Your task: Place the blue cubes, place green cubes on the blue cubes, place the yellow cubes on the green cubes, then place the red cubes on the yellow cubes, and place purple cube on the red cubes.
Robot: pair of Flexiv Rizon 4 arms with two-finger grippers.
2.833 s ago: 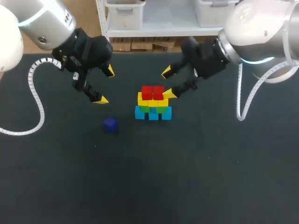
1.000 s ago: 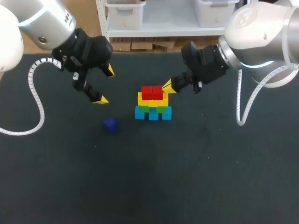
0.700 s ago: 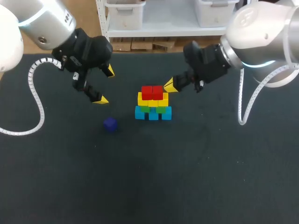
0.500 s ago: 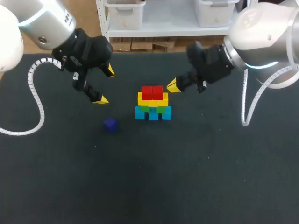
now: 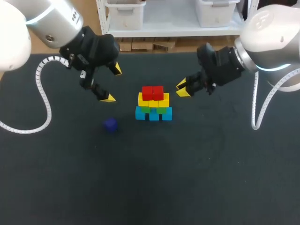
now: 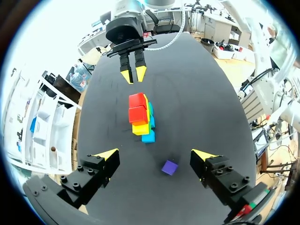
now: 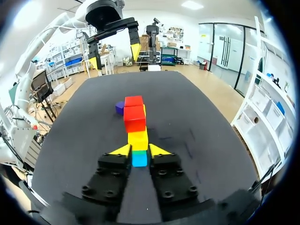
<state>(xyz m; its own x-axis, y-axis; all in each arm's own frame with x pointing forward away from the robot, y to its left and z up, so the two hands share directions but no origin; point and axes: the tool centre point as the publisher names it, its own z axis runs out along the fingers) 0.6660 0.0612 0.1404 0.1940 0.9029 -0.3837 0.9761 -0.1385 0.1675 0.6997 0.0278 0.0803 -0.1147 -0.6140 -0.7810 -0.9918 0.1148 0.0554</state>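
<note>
**Four layers up, purple cube left to place**

Our stack stands at mid-table [image 5: 220,168]: blue cubes [image 5: 167,114] at the base, green cubes [image 5: 161,110] on them, yellow cubes [image 5: 153,100] above, and red cubes [image 5: 153,92] on top. From the head view the layers look square and settled, though we cannot see every cube in the lower rows. We judge the task almost done, with only the top piece missing.

The purple cube [image 5: 110,124] lies alone on the table, to the near left of the stack and apart from it, and nothing holds it.

Our left gripper [image 5: 112,83] hangs above the table to the far left of the stack, its fingers spread wide and empty. In its wrist view the purple cube sits just ahead, between the two tips.

Our right gripper [image 5: 183,89] is to the right of the stack, clear of it, fingers drawn close together on nothing.

What is left, as we read it: pick up the purple cube and set it on the red cubes. The left arm looks better placed for that.
</note>
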